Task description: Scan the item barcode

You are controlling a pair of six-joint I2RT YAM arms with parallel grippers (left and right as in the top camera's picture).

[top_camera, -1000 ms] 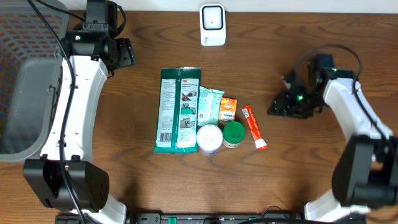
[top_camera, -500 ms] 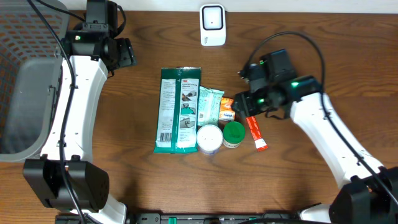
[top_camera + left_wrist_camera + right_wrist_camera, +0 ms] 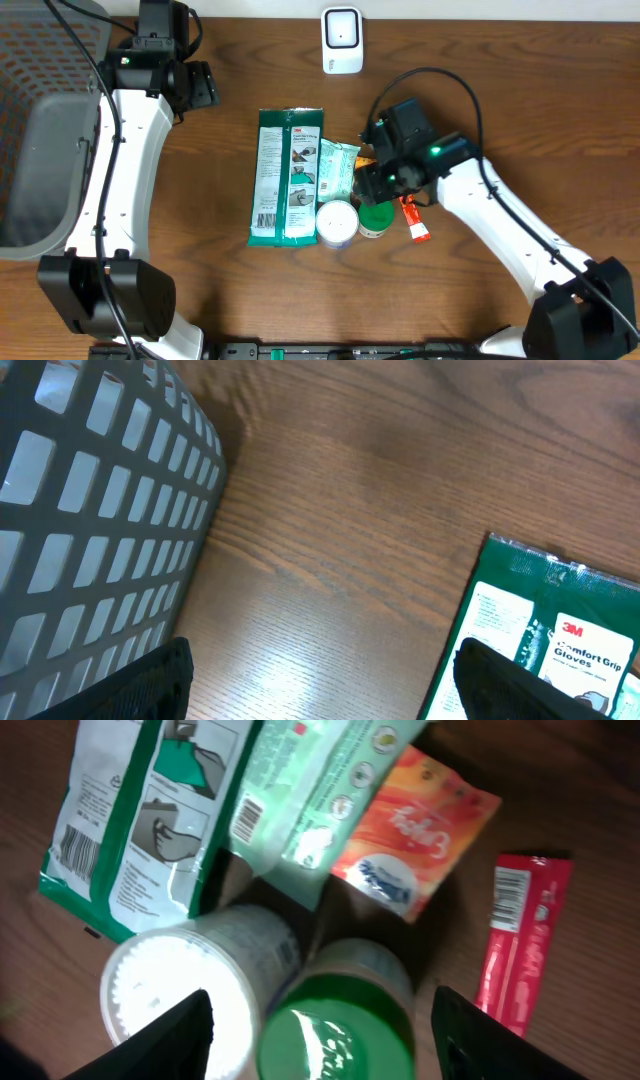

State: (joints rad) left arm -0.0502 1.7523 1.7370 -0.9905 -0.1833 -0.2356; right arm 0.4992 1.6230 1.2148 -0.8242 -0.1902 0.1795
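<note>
Movement is all on the right side: the right arm, a second ago folded near the right edge of the desk (image 3: 500,60), now reaches over the cluster of goods at the middle. The right gripper (image 3: 322,1040) hangs directly above the green-lidded jar (image 3: 377,218), its fingers spread wide to either side of the lid and touching nothing. They look wider apart than they were a second ago.

I judge that the jar is the chosen item and that the pick is about to begin. The descent and the squeeze are not yet done. The jar stands upright, touching the white jar (image 3: 337,222) on one side, with the red tube (image 3: 412,212) just beside the other. The orange sachet (image 3: 368,172) and mint packet (image 3: 337,166) lie just behind it, so a finger could nudge a neighbour.

The scanner (image 3: 341,40) sits at the middle of the far edge, well apart from the cluster. No barcode shows on the jar from above.

The left gripper (image 3: 325,690) has not shifted. It hovers near the far left corner beside the basket (image 3: 90,510), fingers spread and empty.
</note>
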